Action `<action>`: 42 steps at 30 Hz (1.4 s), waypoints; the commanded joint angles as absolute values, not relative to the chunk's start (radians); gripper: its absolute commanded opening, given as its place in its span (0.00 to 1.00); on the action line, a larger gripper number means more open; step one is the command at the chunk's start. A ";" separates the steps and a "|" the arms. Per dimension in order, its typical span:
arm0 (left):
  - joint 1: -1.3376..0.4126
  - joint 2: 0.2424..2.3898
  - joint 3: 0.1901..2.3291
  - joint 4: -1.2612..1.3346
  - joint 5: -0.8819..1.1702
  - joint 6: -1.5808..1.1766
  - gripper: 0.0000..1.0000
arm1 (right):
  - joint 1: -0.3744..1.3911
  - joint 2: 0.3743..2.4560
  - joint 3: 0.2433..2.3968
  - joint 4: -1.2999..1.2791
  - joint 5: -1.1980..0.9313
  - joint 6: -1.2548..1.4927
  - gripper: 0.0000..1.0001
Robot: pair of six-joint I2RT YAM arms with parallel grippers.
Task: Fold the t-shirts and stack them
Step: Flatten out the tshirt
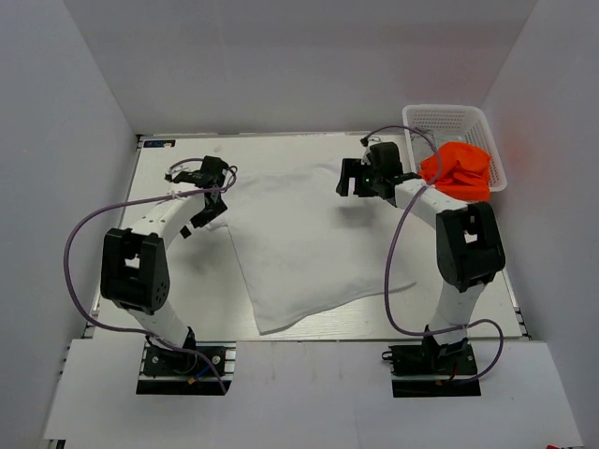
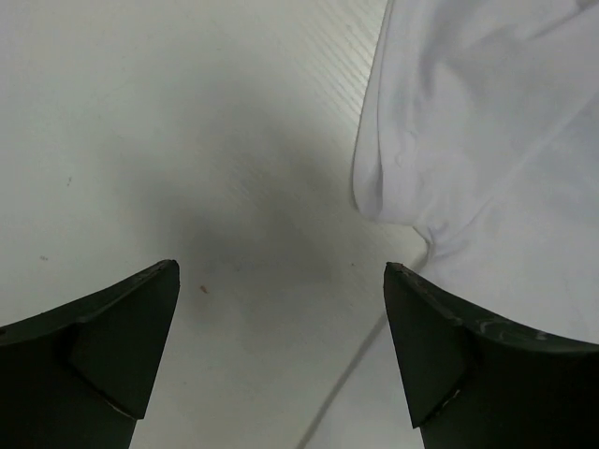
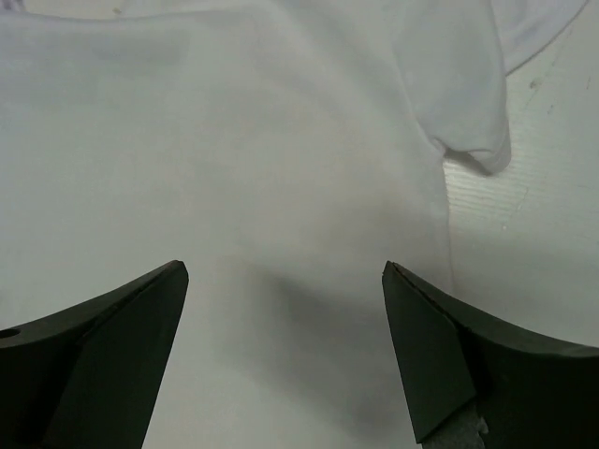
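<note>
1. The white t-shirt (image 1: 304,243) lies spread flat, lightly wrinkled, mid-tabletop (image 1: 211,281), its hem near the near edge. Bare strips run along the left and right edges.
2. The left claw (image 2: 281,360) hangs wide and empty over bare tabletop beside the shirt's left edge.
3. The right claw (image 3: 285,360) hangs wide and empty over the shirt.
4. The orange t-shirt (image 1: 456,168) sits crumpled on the basket (image 1: 449,120) at the far right corner.

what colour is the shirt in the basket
The shirt is bright orange, seen best in the top external view.

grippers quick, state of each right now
left gripper: open, empty, over the table beside the white t-shirt
right gripper: open, empty, above the white t-shirt
</note>
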State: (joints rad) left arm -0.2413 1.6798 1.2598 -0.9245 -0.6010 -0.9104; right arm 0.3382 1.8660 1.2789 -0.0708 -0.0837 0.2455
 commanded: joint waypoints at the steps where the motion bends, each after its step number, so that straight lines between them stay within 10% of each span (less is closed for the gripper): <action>1: -0.242 1.568 1.316 -0.908 -0.611 -0.915 1.00 | 0.342 1.756 1.313 0.035 -0.155 0.247 0.90; 14: -0.261 1.609 1.302 -0.571 -0.381 -0.660 1.00 | 0.351 1.620 1.106 0.031 -0.210 0.314 0.90; 28: -0.242 2.120 1.647 -0.604 -0.249 -0.629 1.00 | 0.433 1.636 0.884 -0.095 -0.043 0.462 0.90; 37: -0.265 1.898 1.206 -0.762 -0.324 -0.868 1.00 | 0.413 2.046 1.365 -0.327 0.112 0.460 0.90; 42: -0.337 1.732 0.844 -0.528 0.294 -0.720 1.00 | 0.385 2.327 1.817 -0.356 0.025 0.349 0.90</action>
State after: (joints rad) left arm -0.2886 1.7168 1.0115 -0.5922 -0.2115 -0.7662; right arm 0.4126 2.2059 1.6615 -0.2840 0.0574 0.4290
